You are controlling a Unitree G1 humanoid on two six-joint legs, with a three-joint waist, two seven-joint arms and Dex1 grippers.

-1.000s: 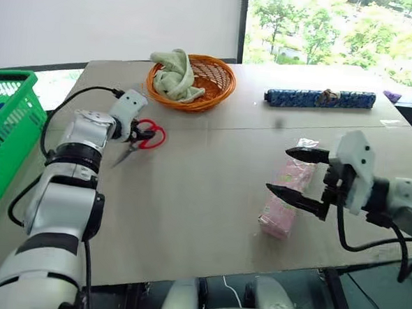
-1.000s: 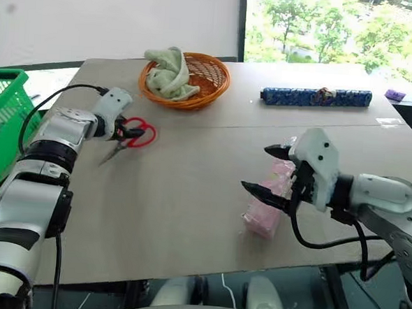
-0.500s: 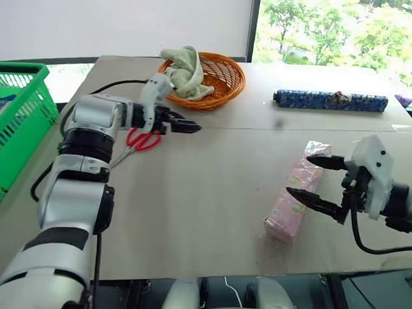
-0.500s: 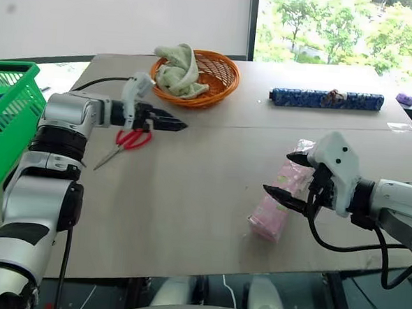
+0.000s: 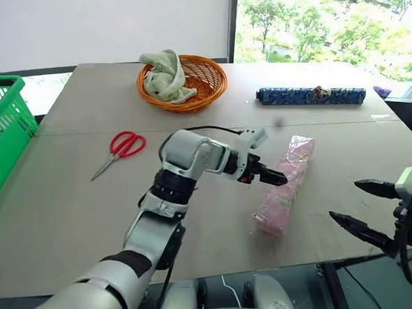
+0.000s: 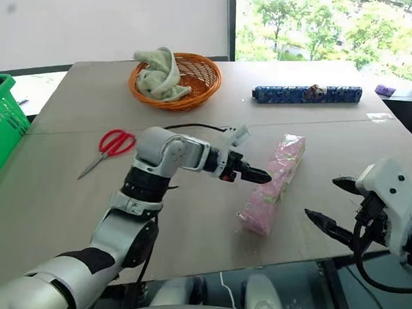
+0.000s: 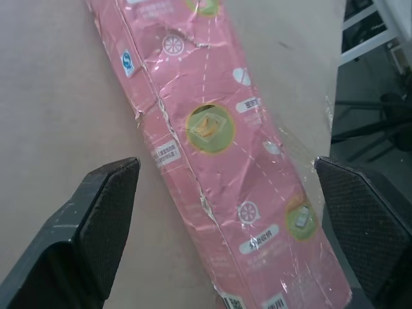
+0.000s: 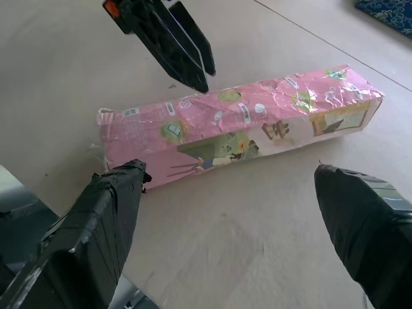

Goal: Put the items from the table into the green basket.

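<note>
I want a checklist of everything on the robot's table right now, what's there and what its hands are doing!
Surface: grey-beige table with a seam across it, flat and dry.
Job's things: pink packet lying flat near the front right; red scissors lying at the left; green basket off the table's left edge.
Clutter: orange wicker basket holding a pale green cloth; long blue patterned roll at the back.
Grippers: left gripper open, fingers on either side of the packet, not closed on it; right gripper open, holding nothing, off the front right corner.
Cables: black cable on the left arm.
Surroundings: window with trees behind.
</note>
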